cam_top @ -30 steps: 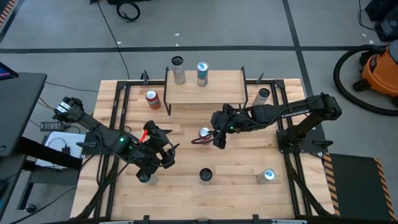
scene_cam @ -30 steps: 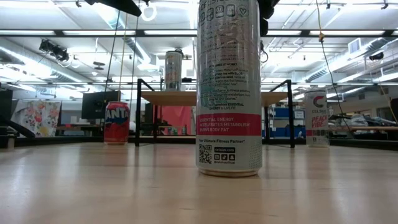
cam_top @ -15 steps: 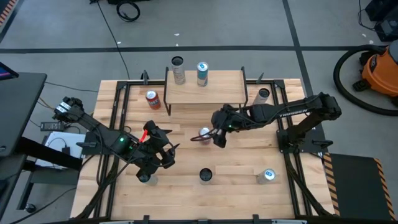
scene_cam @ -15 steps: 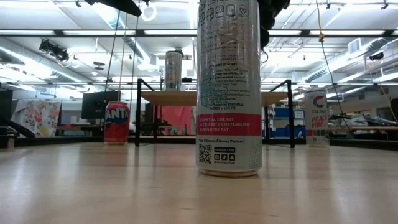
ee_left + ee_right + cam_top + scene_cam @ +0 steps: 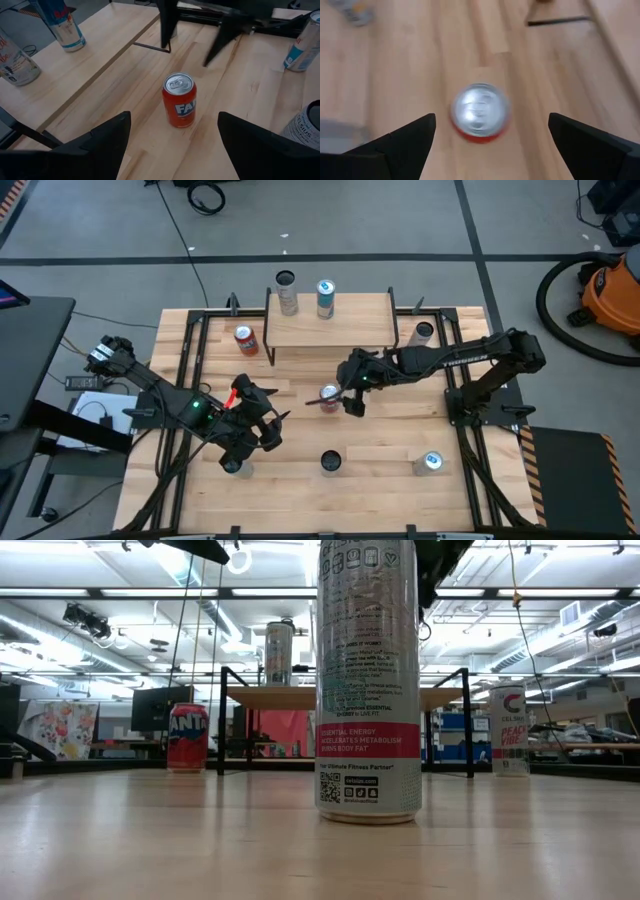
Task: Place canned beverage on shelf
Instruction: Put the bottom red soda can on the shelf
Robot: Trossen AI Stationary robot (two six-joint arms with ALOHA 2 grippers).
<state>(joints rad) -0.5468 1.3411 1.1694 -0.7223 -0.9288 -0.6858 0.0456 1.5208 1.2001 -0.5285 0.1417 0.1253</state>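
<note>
The right gripper [image 5: 338, 398] hangs over the middle of the table with its fingers spread wide, pinching nothing. Between them and below, the right wrist view shows the silver top of a red can [image 5: 480, 113] standing upright on the wood, apart from both fingers. In the high view this same can [image 5: 329, 394] stands just in front of the shelf [image 5: 330, 330], not on it.

The left gripper [image 5: 258, 423] waits near the table's front left, fingers also spread and empty. Its wrist camera looks toward the same red soda can [image 5: 179, 99] that stands on the tabletop in front of the shelf.

On the shelf itself two cans already stand along the back edge: a grey can [image 5: 287, 292] at the corner and a blue can [image 5: 325, 297] beside it. Several more are still down on the table, among them a tall can [image 5: 368, 680] close to the low camera.

So the task looks partly done: two cans placed, the one under the right gripper apparently next, with grasp, lift and set-down all left.
</note>
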